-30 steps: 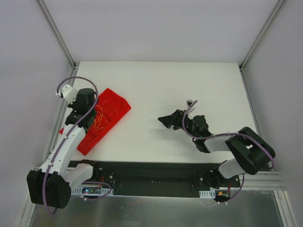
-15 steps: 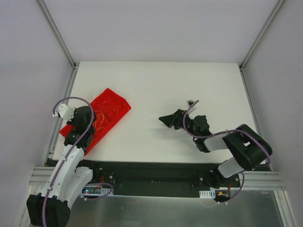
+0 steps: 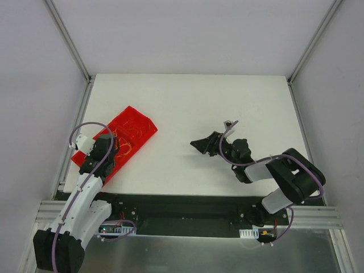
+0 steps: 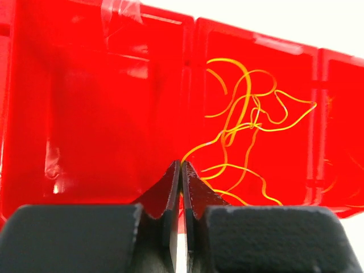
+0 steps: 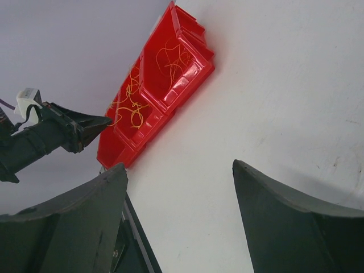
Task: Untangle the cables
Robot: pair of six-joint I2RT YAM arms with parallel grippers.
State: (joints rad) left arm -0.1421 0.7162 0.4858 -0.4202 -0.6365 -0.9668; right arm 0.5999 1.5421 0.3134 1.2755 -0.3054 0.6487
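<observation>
The cables (image 4: 244, 119) are thin yellow-orange strands lying in loose loops in the middle compartment of a red tray (image 4: 102, 85). From above, the cables (image 3: 124, 142) and tray (image 3: 149, 123) sit at the table's left. More strands (image 5: 173, 60) lie in the tray's far compartment. My left gripper (image 4: 181, 165) is shut and low over the tray's near end (image 3: 110, 147). One strand runs up to its tips; whether it is pinched cannot be told. My right gripper (image 5: 179, 165) is open and holds nothing, above the white table (image 3: 200, 146) right of the tray.
The tray's (image 5: 193, 77) left compartment (image 4: 96, 114) holds no strands, only clear tape. A black rail (image 3: 182, 207) runs along the near edge. Grey walls with metal posts (image 3: 68, 40) enclose the white table (image 3: 227, 102).
My left arm has drawn back toward the near edge, from over the tray's middle to its near end, still shut. The right arm has barely moved.
</observation>
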